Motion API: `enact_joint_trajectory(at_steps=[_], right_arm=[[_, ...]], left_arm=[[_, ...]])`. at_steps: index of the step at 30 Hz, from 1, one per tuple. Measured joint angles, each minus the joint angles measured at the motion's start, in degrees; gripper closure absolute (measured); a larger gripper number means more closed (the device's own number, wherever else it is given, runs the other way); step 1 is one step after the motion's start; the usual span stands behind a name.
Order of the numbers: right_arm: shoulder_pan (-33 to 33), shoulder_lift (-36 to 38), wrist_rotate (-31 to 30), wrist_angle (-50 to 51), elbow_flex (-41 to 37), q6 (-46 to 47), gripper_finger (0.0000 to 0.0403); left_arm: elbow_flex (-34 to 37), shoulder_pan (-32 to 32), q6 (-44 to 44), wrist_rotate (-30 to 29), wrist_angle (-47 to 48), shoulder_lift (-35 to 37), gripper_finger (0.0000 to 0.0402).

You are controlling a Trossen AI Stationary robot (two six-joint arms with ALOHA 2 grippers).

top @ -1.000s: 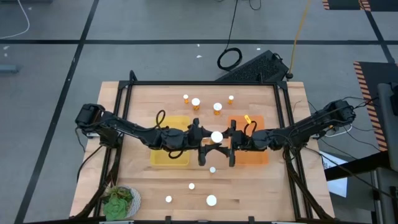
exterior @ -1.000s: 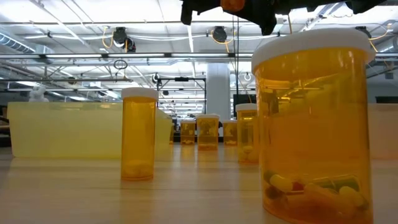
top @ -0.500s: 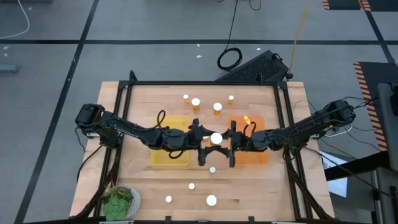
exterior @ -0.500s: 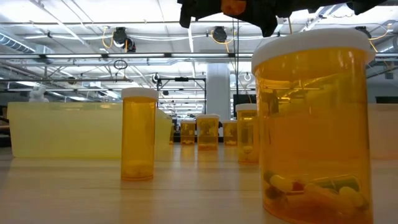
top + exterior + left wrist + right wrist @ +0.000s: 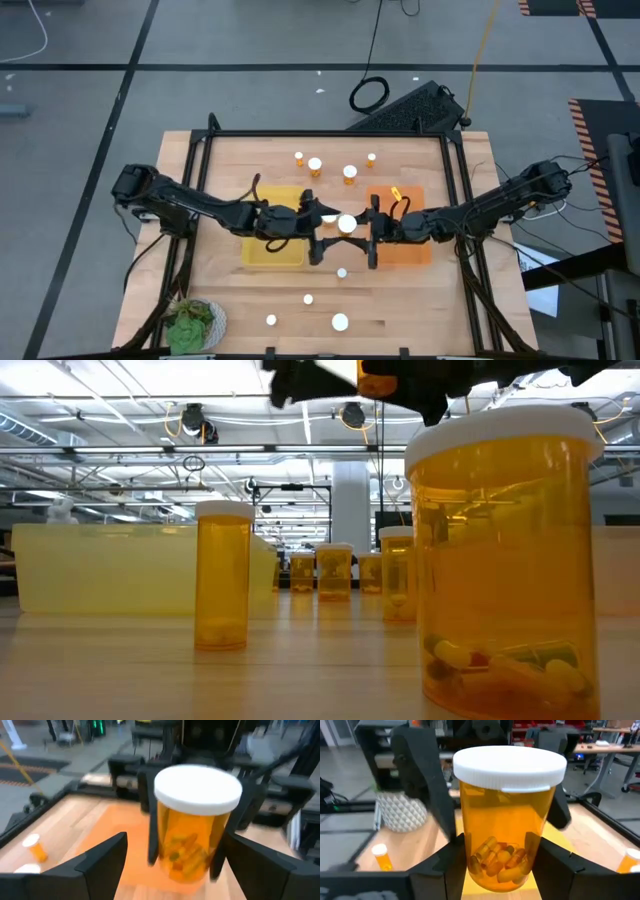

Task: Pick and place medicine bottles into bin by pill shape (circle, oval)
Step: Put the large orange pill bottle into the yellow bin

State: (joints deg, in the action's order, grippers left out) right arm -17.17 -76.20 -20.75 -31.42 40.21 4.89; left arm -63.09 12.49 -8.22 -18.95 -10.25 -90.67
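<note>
Amber wide-capped bottle (image 5: 347,223) sits mid-air between both end effectors, between the yellow tray (image 5: 272,240) and the orange tray (image 5: 403,240), above the worktop (image 5: 230,160).

Risks: looks like a handover or a re-grip, so if one side lets go with the other not seated, the bottle drops and rolls on the worktop, maybe knocking the small bottle (image 5: 342,272) just below it. Pills inside look oblong, capsule-like, so it probably belongs in the oval tray; which tray is oval is not readable, so a wrong-tray drop is possible. The wide cap overhangs the body, so a grip high under the cap could slip.

Right end effector (image 5: 502,865): fingers closed onto the bottle's lower body, one each side, touching it, gripping.

Left end effector (image 5: 172,860): fingers spread wide, apart from the bottle, holding nothing; the bottle stands beyond its tips, toward the orange tray.

Other bottles: four loose ones (image 5: 314,164) beyond the trays, four (image 5: 340,322) on the near side of the bottle. No bottle is seen in the orange tray (image 5: 397,192).
</note>
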Motion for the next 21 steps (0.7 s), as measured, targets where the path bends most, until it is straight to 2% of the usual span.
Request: enact_joint_trajectory(at_steps=[3, 5, 10, 15, 18, 21], right_arm=[[0.33, 0.09, -0.01, 1.22, 0.02, 0.77, 0.0222], [0.64, 0.09, 0.04, 2.32, 0.02, 1.85, 0.0221], [1.14, 0.11, 0.0, 5.48, 0.02, 2.97, 0.0221], [1.4, -0.26, 0.04, 8.21, 0.04, 4.33, 0.0221], [1.4, -0.76, 0.04, 9.11, 0.01, 5.37, 0.0221], [1.4, -1.19, 0.07, 10.21, -0.06, 6.46, 0.0221]], left_arm=[[-0.14, -0.15, -2.01, 0.9, 3.76, 1.39, 0.0075], [0.31, -0.04, -3.09, 0.93, 9.72, 3.4, 0.0075], [0.17, 0.39, -4.69, -0.25, 14.51, 6.75, 0.0076], [-2.03, 0.9, -8.88, -10.59, 19.96, 10.73, 0.0076], [-5.51, 0.92, -8.64, -9.73, 28.34, 11.22, 0.0076], [-10.61, 0.79, -5.88, -5.74, 30.03, 9.17, 0.0076]])
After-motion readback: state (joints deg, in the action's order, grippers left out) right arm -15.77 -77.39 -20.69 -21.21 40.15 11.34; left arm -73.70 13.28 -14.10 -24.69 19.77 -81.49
